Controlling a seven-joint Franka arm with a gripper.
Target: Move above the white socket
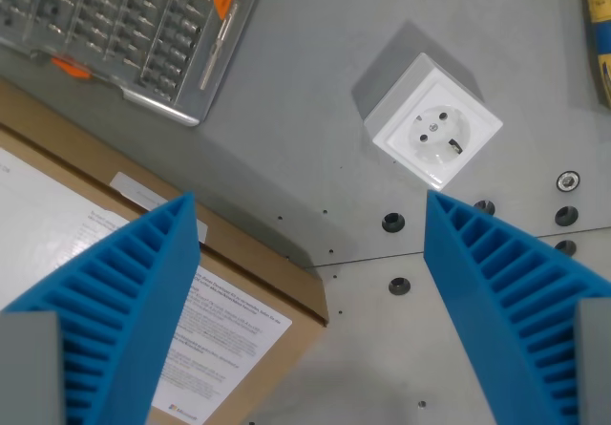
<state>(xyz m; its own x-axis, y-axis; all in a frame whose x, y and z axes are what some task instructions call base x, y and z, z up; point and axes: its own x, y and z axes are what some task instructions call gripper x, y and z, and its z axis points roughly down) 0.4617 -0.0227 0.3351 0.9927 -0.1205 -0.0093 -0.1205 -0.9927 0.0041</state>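
Wrist view shows the white socket (437,138) lying up and toward the wrist view's right of the claw (310,217), whose blue fingers (143,282) are spread, holding nothing.

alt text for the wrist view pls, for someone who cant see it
Looking down on a grey table, the open tool with two blue ribbed fingers frames the bottom of the picture, with the white socket above its right finger. A cardboard box lies at lower left and a clear bit case at upper left.
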